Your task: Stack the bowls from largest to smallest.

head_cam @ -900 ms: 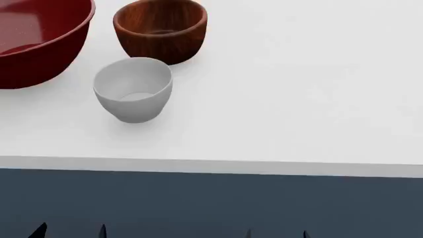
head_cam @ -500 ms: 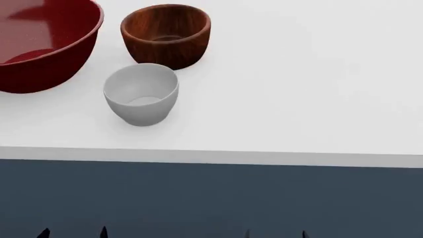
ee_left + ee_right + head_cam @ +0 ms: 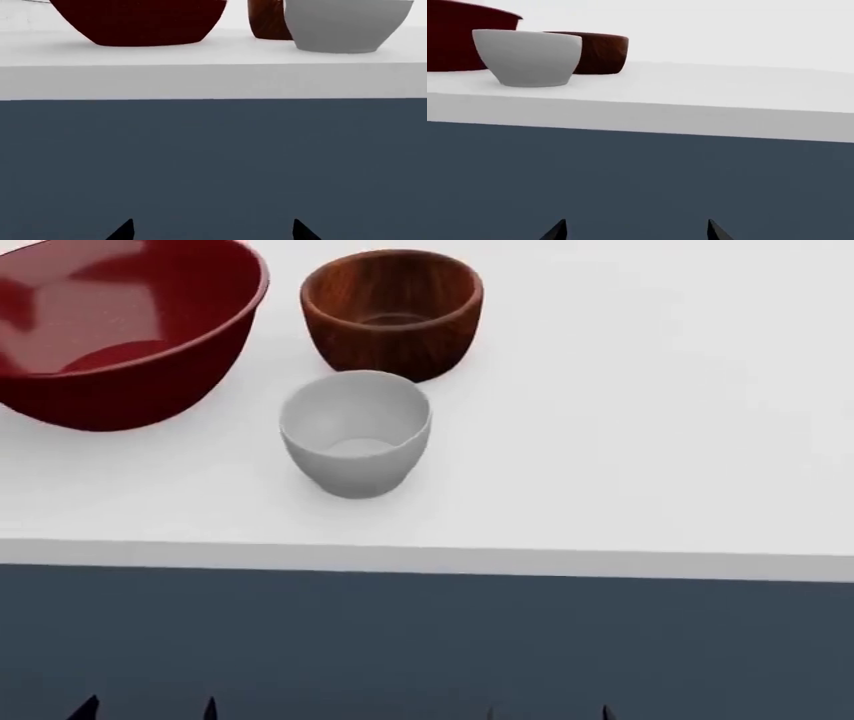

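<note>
Head cam: red bowl (image 3: 120, 335), wood bowl (image 3: 391, 325), grey bowl (image 3: 355, 432) unstacked on table (image 3: 641, 440), well ahead of both grippers. Left gripper (image 3: 212, 231) & right gripper (image 3: 636, 231) low below table edge, tips spread, holding nothing.

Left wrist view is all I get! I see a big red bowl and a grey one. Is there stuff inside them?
Observer: No. From the head view, the dark-red bowl and the light-grey bowl both look empty.
Operator: What's the brown thing peeking out behind the grey one?
Observer: A wood-grain bowl, also empty, standing alone farther back on the white table.
Operator: Is my other gripper holding something?
Observer: No. The right gripper is open, below the table edge, holding nothing.
</note>
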Tool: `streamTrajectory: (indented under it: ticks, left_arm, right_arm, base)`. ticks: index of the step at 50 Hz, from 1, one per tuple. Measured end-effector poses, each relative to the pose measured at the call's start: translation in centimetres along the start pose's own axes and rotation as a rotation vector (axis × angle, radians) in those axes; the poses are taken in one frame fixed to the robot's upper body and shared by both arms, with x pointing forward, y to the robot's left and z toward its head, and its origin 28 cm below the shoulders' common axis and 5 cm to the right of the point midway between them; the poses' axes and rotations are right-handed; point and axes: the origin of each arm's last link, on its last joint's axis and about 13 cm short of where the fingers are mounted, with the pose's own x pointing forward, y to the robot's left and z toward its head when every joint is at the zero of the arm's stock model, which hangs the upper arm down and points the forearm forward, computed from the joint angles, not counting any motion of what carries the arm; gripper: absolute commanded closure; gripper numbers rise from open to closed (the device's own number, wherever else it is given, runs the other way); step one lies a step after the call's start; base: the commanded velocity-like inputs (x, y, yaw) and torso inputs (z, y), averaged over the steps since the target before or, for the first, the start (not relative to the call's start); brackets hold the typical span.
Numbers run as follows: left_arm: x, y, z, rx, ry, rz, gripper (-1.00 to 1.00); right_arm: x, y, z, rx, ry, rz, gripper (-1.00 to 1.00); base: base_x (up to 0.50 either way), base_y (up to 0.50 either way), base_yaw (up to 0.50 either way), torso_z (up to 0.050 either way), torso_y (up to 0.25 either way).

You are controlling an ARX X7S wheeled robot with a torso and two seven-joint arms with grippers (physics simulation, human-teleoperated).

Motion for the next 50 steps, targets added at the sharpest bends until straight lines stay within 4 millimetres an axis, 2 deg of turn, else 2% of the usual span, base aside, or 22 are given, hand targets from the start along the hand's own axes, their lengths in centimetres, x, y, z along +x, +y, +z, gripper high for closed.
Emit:
streamTrajectory:
  ticks: [24, 33, 50]
  left_arm:
    - [-0.21, 0.2, -0.11, 0.002, 0.003, 0.011, -1.0]
    - [-0.29, 0.31, -0.13, 0.003, 0.002, 0.013, -1.0]
    - [-0.35, 0.2, -0.02, 0.006, -0.011, -0.004, -1.0]
  right_arm:
    - [-0.05, 0.05, -0.06, 0.011, 0.011, -0.001, -1.0]
    - [0.08, 0.03, -0.02, 0.035, 0.021, -0.009, -1.0]
    - [0.23, -0.13, 0.12, 0.056, 0.024, -0.022, -1.0]
  base:
    - [0.03, 0.49, 0.0, 0.0, 0.0]
    - [0.0, 0.01, 0.0, 0.006, 0.0]
    - [0.0, 0.0, 0.0, 0.05, 0.0]
